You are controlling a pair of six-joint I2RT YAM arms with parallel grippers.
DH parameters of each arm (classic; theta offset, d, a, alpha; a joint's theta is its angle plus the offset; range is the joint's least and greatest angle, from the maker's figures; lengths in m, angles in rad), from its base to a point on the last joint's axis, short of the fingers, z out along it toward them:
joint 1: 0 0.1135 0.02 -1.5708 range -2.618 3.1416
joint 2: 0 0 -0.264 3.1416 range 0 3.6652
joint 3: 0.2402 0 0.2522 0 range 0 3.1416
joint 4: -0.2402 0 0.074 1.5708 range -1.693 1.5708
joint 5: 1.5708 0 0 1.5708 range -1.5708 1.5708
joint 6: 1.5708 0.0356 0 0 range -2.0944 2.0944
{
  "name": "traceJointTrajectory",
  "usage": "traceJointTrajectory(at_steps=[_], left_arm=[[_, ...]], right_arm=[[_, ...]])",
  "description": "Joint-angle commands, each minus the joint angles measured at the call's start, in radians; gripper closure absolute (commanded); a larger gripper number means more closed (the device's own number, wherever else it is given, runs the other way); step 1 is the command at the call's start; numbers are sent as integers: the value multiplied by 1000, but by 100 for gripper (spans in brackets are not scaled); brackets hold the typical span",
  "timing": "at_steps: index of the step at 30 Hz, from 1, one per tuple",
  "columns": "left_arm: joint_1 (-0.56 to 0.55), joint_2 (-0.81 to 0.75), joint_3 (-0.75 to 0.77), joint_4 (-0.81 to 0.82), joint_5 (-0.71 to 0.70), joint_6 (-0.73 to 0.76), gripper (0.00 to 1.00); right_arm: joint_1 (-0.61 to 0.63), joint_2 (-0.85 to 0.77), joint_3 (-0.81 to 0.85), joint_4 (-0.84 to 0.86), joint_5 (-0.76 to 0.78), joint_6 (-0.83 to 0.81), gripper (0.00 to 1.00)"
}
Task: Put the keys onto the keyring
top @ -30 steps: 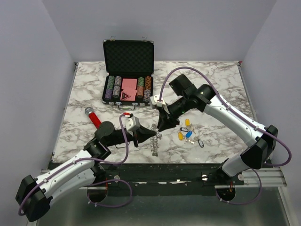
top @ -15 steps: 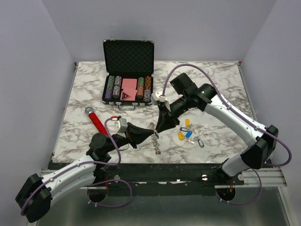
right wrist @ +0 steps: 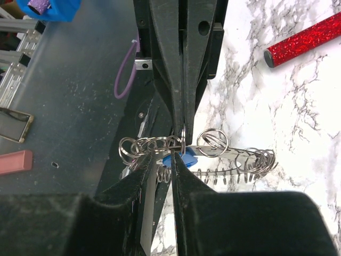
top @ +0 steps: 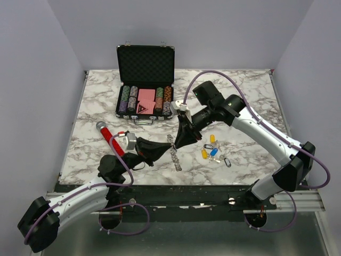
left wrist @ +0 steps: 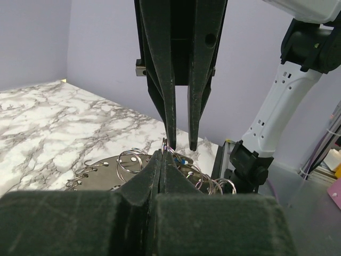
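On the marble table [top: 250, 90], with the open poker chip case [top: 145, 64] at the upper centre of the frame, my two arms meet just below the middle. In the last second my left arm has turned its wrist toward the left of the frame and carried the keyring [top: 175, 160] a little up and left, and my right arm followed. My left gripper [top: 167, 144] is clenched on one loop of the keyring, whose rest is held well above the table. My right gripper [top: 176, 145] is part open and empty right at those loops. I judge the ring is now better presented, but threading is not done. The keys [top: 212, 150] lie loose right of centre.
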State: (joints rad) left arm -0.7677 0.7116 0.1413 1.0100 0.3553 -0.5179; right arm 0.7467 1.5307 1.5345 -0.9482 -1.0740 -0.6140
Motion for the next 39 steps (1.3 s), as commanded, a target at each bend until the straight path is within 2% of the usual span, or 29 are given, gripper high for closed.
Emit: traceJointTrajectory(at_steps=[1,18,27,39], left_arm=[[2,-1,-3,84,-21,-24,100],[2,-9,-12,82,-24,-22,100],[2,-20,-19,70,-32,-19,100],[2,-11,-9,73,-38,-18,100]], right_arm=[[-1,9,36,71,9,69,75],[-1,22,24,104,45,109,75],[-9,22,73,95,51,102,71],[-9,23,21,100,26,102,71]])
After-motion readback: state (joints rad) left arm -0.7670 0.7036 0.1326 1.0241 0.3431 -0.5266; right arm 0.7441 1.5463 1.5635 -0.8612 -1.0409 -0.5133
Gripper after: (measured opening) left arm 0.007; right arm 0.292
